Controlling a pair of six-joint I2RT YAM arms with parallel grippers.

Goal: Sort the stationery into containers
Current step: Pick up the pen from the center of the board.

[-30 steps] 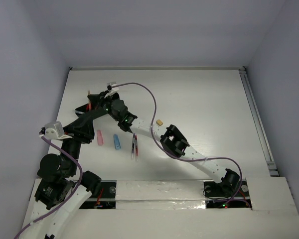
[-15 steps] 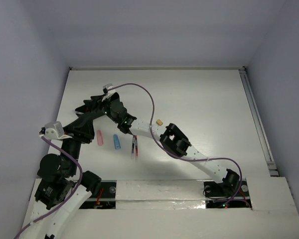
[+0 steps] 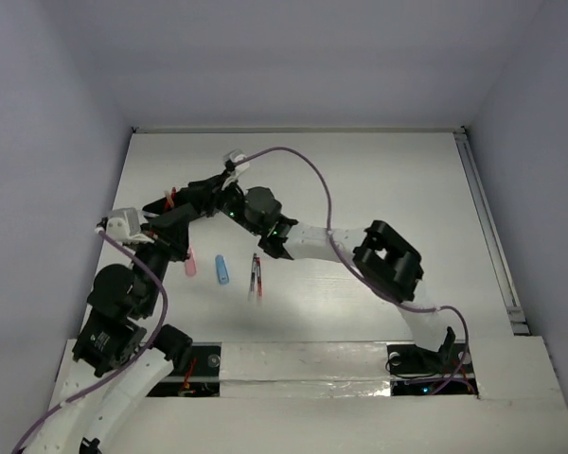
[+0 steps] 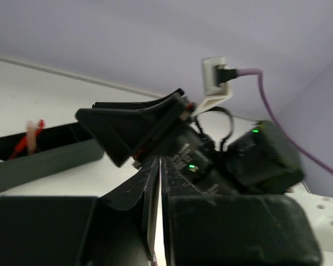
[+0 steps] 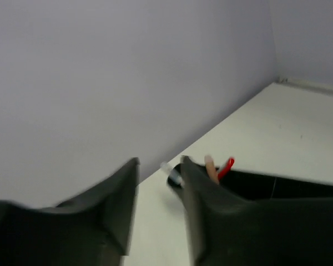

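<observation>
- Top external: pink capsule (image 3: 190, 267), blue capsule (image 3: 222, 270) and pens (image 3: 256, 277) lie loose on table (image 3: 379, 189), near-left.
- Black box (image 4: 44, 160) at far left, red pen (image 5: 226, 167) inside.
- Left gripper (image 4: 158, 163): fingers together, nothing seen held.
- Right gripper (image 5: 158, 166): jaws apart, empty, by box end.

White table (image 3: 388, 180) filling centre of frame; pale lavender walls (image 3: 293, 57) enclosing top, left, right; metal rail (image 3: 488, 227) along right edge; soft, even lighting.
</observation>
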